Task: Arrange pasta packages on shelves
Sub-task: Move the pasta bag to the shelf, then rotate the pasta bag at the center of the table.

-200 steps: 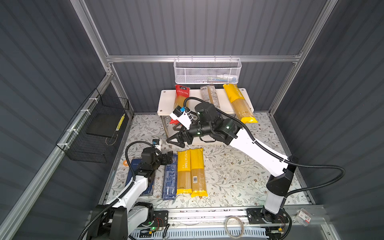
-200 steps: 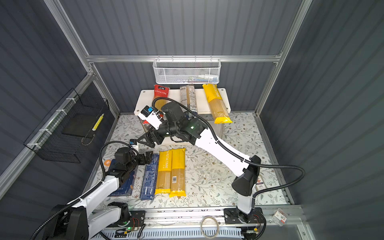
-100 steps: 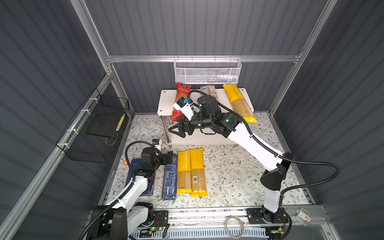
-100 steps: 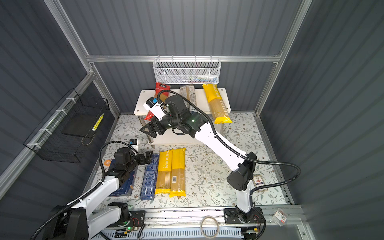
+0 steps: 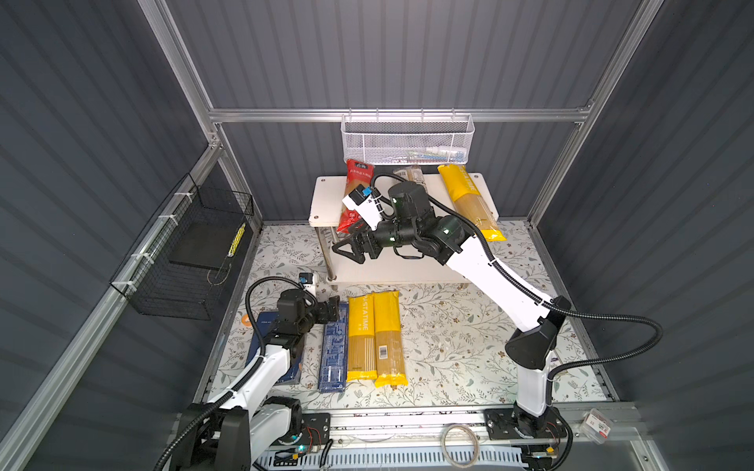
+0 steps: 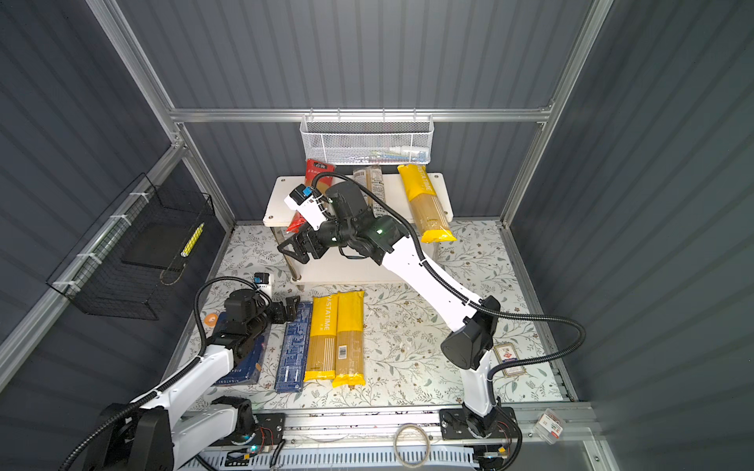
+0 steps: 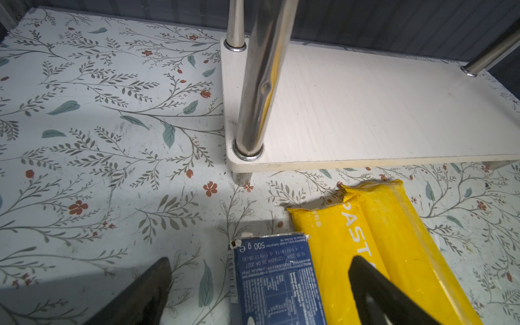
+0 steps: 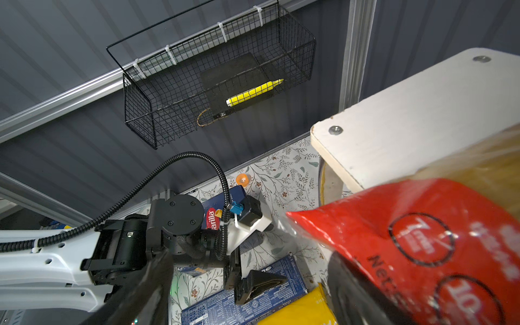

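In front of the shelves point(image 5: 324, 200), your left gripper point(image 7: 261, 261) hangs spread wide over the shelf-side end of the narrow blue box point(image 5: 332, 354), which lies lengthwise away from the shelves. Your right gripper point(image 5: 353, 253), also spread, is farther off, beside the red bag point(image 5: 358, 177).

This is a robotics lab test cell. Aluminium frame profiles point(image 5: 391, 115) hold grey ribbed wall panels point(image 5: 387, 53), and a metal base rail point(image 5: 408, 419) carries exposed wiring point(image 5: 311, 435).
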Tool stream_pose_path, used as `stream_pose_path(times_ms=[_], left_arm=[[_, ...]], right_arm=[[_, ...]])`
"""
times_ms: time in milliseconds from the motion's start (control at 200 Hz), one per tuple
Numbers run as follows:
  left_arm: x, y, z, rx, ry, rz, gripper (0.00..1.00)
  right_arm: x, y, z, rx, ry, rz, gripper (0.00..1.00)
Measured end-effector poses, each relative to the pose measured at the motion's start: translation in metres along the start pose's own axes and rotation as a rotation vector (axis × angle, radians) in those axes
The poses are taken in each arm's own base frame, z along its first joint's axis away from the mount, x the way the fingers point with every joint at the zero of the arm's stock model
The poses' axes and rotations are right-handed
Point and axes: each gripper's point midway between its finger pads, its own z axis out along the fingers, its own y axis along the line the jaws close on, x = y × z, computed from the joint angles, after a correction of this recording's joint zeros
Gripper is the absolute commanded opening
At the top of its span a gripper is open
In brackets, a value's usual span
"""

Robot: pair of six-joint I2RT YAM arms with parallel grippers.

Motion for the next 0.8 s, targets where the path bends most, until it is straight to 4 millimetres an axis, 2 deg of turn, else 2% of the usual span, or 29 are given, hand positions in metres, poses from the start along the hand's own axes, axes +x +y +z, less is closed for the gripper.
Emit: stream_pose_path(times_ms=[130, 235, 415, 575, 700, 800], left_arm=[[0.0, 0.0, 0.0, 0.0, 0.0, 0.0, 0.99], [0.0, 0.0, 0.0, 0.0, 0.0, 0.0, 0.99], [0.0, 0.0, 0.0, 0.0, 0.0, 0.0, 0.99], [0.0, 0.0, 0.0, 0.0, 0.0, 0.0, 0.99], [0.0, 0.0, 0.0, 0.0, 0.0, 0.0, 0.99], [0.0, 0.0, 0.0, 0.0, 0.0, 0.0, 0.99]], right_arm=[[0.002, 0.009, 0.0, -0.011, 0.009, -0.008, 0.88], [0.003, 0.026, -0.006, -0.034, 0.014, -0.03, 0.88], [0.011, 0.058, -0.032, -0.064, 0.017, -0.051, 0.9], [0.019, 0.071, -0.053, -0.038, 0.013, -0.07, 0.92], [0.038, 0.072, -0.059, 0.007, 0.039, -0.073, 0.93], [0.067, 0.064, -0.058, 0.056, 0.089, -0.041, 0.93]])
